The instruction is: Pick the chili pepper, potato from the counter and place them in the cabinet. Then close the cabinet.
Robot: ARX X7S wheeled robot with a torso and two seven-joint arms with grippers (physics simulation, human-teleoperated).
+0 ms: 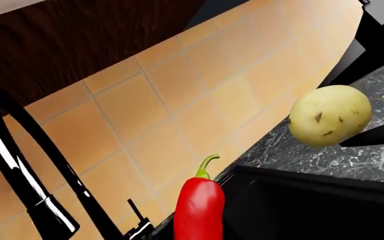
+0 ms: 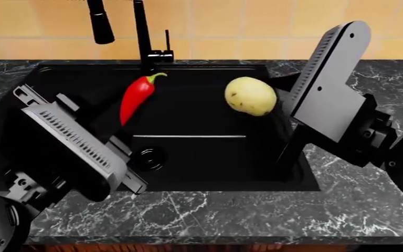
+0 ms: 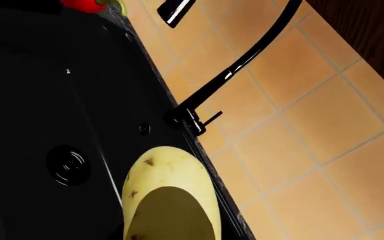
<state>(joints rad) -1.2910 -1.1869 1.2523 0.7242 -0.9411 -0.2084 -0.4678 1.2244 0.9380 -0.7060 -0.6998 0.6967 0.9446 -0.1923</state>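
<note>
The red chili pepper [image 2: 137, 97] with its green stem hangs over the black sink, held at its lower end by my left gripper [image 2: 119, 125], which is shut on it. It fills the near edge of the left wrist view [image 1: 199, 207]. The pale-yellow potato [image 2: 251, 96] hangs over the sink's right side, held by my right gripper [image 2: 277, 105], which is shut on it. The potato also shows in the right wrist view [image 3: 172, 170] and the left wrist view [image 1: 330, 115]. The black fingers barely stand out against the sink. Dark wood of the cabinet [image 1: 78, 40] shows above the tiles.
The matte black sink basin [image 2: 187, 157] with a drain [image 2: 149, 157] lies below both grippers. A black faucet [image 2: 142, 31] stands at its back edge before the orange tiled wall [image 2: 257, 26]. The marble counter [image 2: 187, 218] surrounds the sink.
</note>
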